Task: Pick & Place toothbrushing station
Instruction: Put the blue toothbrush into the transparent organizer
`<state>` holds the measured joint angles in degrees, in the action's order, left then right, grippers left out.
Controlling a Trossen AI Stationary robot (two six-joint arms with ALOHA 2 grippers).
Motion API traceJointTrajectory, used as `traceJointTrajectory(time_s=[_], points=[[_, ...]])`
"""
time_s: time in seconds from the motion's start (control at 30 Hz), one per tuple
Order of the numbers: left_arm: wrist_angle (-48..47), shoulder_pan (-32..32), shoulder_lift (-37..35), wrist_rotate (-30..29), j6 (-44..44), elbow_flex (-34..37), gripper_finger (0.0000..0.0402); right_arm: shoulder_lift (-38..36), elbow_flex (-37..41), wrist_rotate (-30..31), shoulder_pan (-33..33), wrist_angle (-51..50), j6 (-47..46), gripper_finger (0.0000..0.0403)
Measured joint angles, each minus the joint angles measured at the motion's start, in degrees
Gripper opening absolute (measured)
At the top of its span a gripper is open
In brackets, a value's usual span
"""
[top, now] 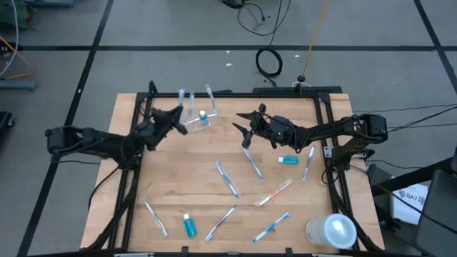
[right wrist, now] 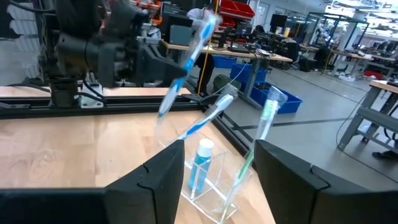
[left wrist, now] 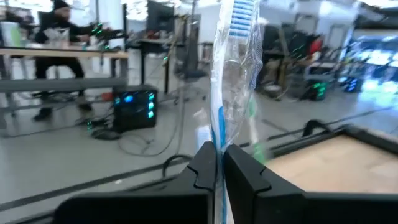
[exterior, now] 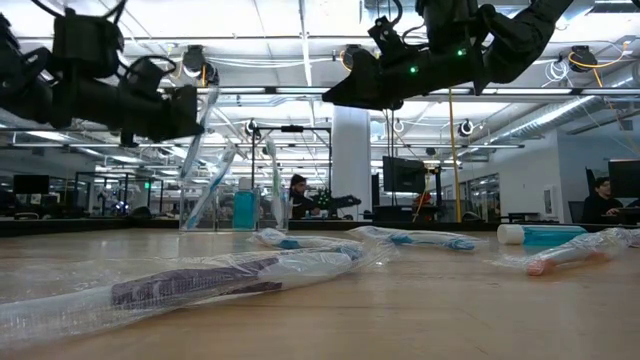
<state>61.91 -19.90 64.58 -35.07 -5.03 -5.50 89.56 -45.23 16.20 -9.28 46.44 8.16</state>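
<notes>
We found the left gripper (top: 173,115) raised above the rear left part of the wooden surface (top: 178,185), clamped on a wrapped toothbrush (left wrist: 225,93); in the left wrist view that toothbrush stood with its long axis pointing straight away from the fingers (left wrist: 202,168), bristle end farthest out. Just beside it was the clear cup (top: 202,121), which held a toothpaste tube (right wrist: 200,163) standing upright, cap up, and two more toothbrushes (right wrist: 258,134) leaning steeply, heads up and outward. The right gripper (top: 246,130) hovered over the middle of the surface, its fingers spread wide with nothing between them, facing the cup. The other toothbrushes lay flat and scattered: one (top: 253,162) below the right gripper ran near-to-far with a slight tilt, another (top: 227,178) lay diagonally at the centre, an orange-tipped one (top: 274,192) slanted toward the right, and three more (top: 221,222) lay diagonally along the near edge. A second tube (top: 288,160) lay on its side to the right with its long axis left-to-right, and a third (top: 188,225) lay near the front edge, cap pointing to the rear. A whitish cylinder (top: 331,231) stood at the near right corner. In the low view, people sat at desks in the room behind.
</notes>
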Motion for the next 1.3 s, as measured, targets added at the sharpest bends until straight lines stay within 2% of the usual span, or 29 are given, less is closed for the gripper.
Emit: traceJointTrajectory(time_s=[0.27,0.4,0.57,0.67,0.93,1.3], points=[[12.0,-2.2,9.6,0.6,1.6,-0.5,0.0007,0.0,0.0,0.0,-0.3,0.0,0.0,0.0187],[14.7,-2.6,13.5,0.6,-0.5,-0.5,0.0019,0.0,0.0,0.0,-0.9,0.0,0.0,0.0187],[16.6,-2.6,18.6,0.4,-1.2,-0.5,0.0006,0.0,0.0,0.0,-1.7,0.0,0.0,0.0187],[16.1,-2.6,20.1,0.3,-2.7,-0.5,0.001,0.0,0.0,0.0,-2.2,0.0,0.0,0.0187],[13.3,-2.6,22.5,0.1,-5.7,-0.5,0.0055,0.0,0.0,0.0,-2.4,0.0,0.0,0.0187],[5.8,-2.6,22.5,1.0,-10.1,-0.5,0.0062,0.0,0.0,0.0,-2.3,0.0,0.0,0.0187]])
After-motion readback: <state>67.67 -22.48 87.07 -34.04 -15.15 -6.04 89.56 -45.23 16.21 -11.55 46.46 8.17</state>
